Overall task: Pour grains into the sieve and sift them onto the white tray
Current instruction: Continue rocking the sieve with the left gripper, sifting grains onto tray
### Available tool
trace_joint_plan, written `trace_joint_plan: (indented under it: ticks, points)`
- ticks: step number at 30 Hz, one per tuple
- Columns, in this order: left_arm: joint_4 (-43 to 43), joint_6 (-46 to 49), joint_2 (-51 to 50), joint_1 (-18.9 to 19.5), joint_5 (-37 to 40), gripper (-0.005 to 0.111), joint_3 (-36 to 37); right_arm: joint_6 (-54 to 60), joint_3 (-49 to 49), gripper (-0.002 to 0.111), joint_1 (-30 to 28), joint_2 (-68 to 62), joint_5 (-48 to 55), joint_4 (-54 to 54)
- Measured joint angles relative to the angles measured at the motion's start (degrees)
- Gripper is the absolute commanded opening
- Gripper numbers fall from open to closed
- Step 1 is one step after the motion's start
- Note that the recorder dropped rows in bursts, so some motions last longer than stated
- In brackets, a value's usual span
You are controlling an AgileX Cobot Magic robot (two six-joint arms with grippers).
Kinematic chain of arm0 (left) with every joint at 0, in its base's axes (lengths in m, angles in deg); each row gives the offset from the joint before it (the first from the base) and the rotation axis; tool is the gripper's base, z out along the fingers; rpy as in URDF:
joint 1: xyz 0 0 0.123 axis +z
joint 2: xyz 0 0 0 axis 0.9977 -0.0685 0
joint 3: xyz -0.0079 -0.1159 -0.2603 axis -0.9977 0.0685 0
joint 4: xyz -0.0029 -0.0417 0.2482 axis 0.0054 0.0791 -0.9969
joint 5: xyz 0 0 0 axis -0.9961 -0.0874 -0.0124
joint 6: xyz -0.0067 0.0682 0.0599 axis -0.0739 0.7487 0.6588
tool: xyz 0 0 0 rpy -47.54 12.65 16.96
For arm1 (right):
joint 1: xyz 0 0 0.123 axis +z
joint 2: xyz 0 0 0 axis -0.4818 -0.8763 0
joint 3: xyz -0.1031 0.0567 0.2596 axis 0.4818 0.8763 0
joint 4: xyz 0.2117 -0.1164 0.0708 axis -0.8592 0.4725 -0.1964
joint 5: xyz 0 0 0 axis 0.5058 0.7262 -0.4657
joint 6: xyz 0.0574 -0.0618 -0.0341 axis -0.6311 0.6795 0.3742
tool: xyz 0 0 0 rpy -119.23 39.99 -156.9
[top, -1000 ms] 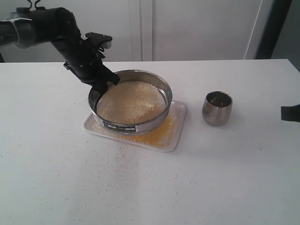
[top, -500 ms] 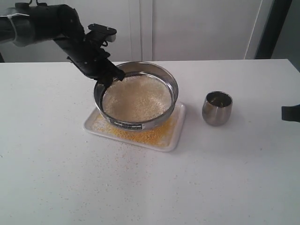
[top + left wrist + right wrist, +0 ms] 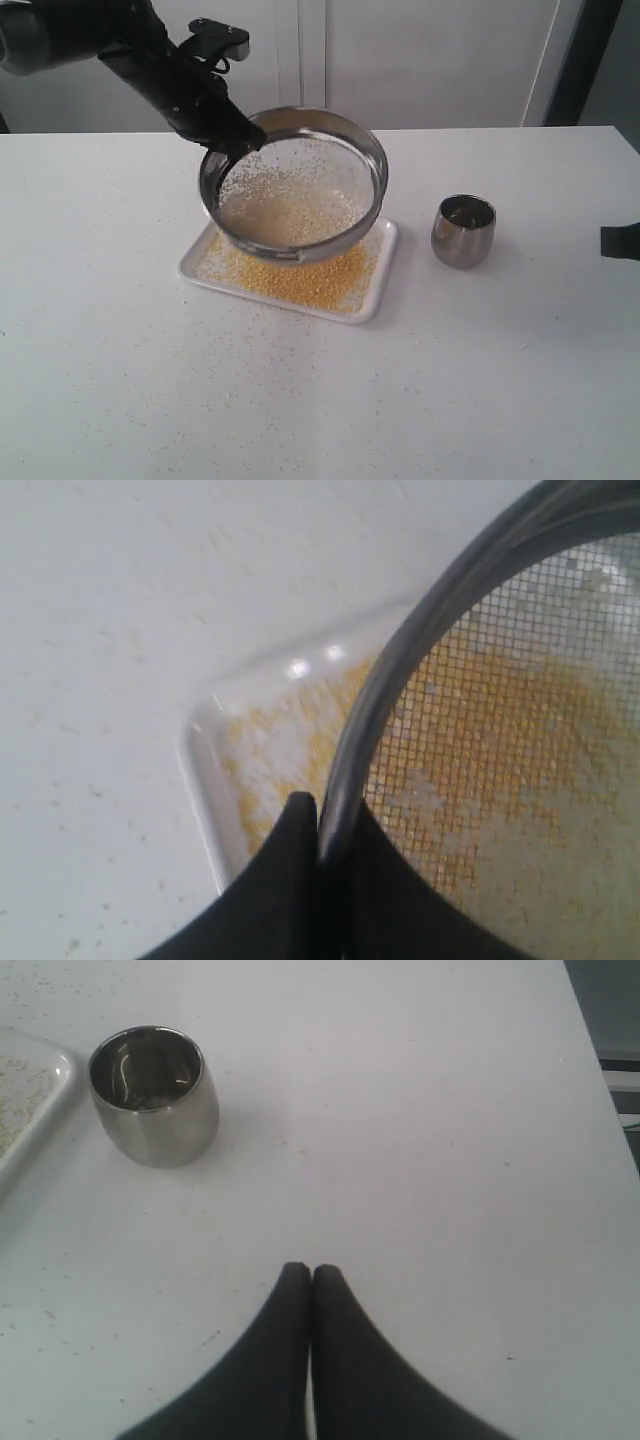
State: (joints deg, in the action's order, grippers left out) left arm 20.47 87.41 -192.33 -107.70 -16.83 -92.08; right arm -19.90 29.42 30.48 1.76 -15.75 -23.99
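The round steel sieve (image 3: 345,240) hangs tilted above the white tray (image 3: 385,275), its far rim raised. My left gripper (image 3: 232,152) is shut on the sieve's rim (image 3: 400,685) at its back left. Pale grains (image 3: 290,215) lie inside on the mesh, and golden-yellow grains (image 3: 300,278) cover the tray beneath. In the left wrist view the tray's corner (image 3: 205,780) shows left of the sieve's rim. My right gripper (image 3: 309,1272) is shut and holds nothing, over bare table at the right; only its tip (image 3: 620,241) shows in the exterior view.
A small steel cup (image 3: 463,231) stands on the table right of the tray, also seen as the steel cup (image 3: 153,1095) ahead of my right gripper. Stray grains speckle the white table (image 3: 300,400) in front of the tray.
My left gripper has lifted the sieve off the tray, tilting it. More yellow grains now show on the tray. The right gripper has not moved.
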Motion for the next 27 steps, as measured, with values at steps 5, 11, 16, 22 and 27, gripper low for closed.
trace_joint_plan:
  ticks: [5, 11, 16, 22, 27]
  points:
    - [0.40, -5.50, -0.22, 2.41, 6.56, 0.000, -1.37, 0.00, 0.00, 0.000, 0.00, 0.00, 0.00, 0.00]
    - [0.93, -5.76, -0.96, 2.17, 11.38, 0.000, -1.84, 0.00, 0.00, 0.000, 0.00, 0.00, 0.00, 0.00]
    - [0.87, 5.78, -1.39, 0.34, 6.86, 0.000, -2.01, 0.00, 0.00, 0.000, 0.00, 0.00, 0.00, 0.00]
    - [4.07, -0.90, -2.51, 1.31, 11.79, 0.000, -2.87, 0.00, 0.00, 0.000, 0.00, 0.00, 0.00, 0.00]
    - [-0.16, -7.52, -4.78, 0.34, 8.30, 0.000, -3.45, 0.00, 0.00, 0.000, 0.00, 0.00, 0.00, 0.00]
